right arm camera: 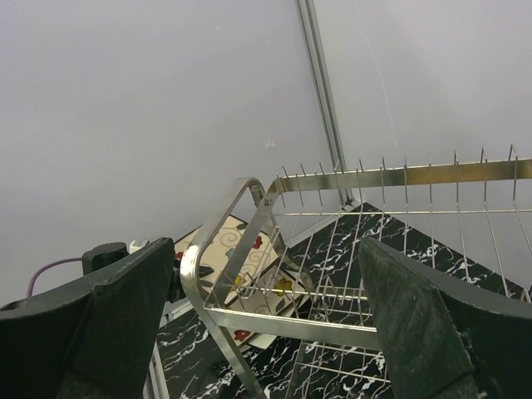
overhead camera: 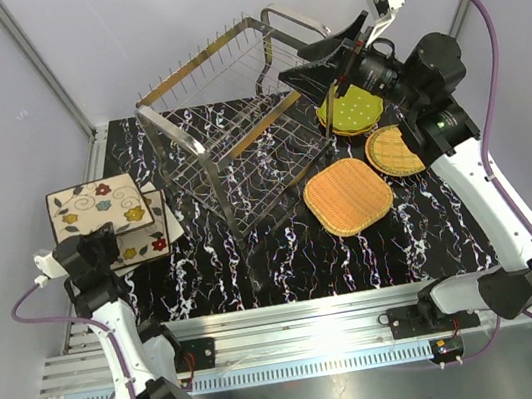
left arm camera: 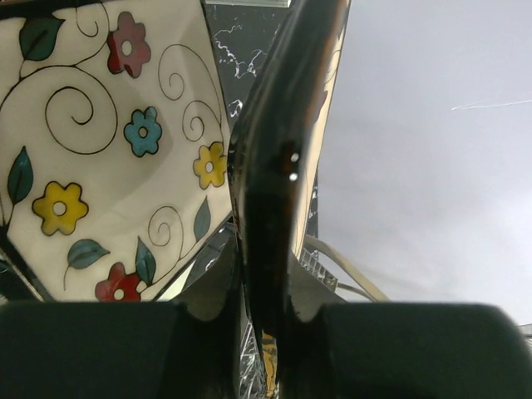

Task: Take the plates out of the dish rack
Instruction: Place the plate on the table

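- Nearest to me and left of the dish rack (right arm camera: 283, 324), my left hand (overhead camera: 99, 244) is clenched on the near rim of a flower-patterned plate (overhead camera: 97, 206). The wrist view shows that rim edge-on between my fingers (left arm camera: 100, 349).
- The held plate lies roughly flat, stretching away from the hand. It sits directly over a second flowered plate (overhead camera: 151, 240), which rests on the desk (overhead camera: 285, 257) left of the rack. I judge the coming move to be straight down onto it, then letting go. The left hand is the only one near.
- I cannot make out the gap between the two plates.
- Right of the rack, a square wicker plate (overhead camera: 347, 197) lies flat on the desk, with a round wicker plate (overhead camera: 395, 151) just behind it.
- Further back on that side, a green dotted plate (overhead camera: 355, 107) tops a small pile. My right arm (overhead camera: 475, 176) hides much of what is beneath.
- I see no plate among the rack's prongs, so the unloading looks nearly finished.
- Farthest, my right hand (overhead camera: 293, 65) hangs spread and empty above the rack's far right corner.
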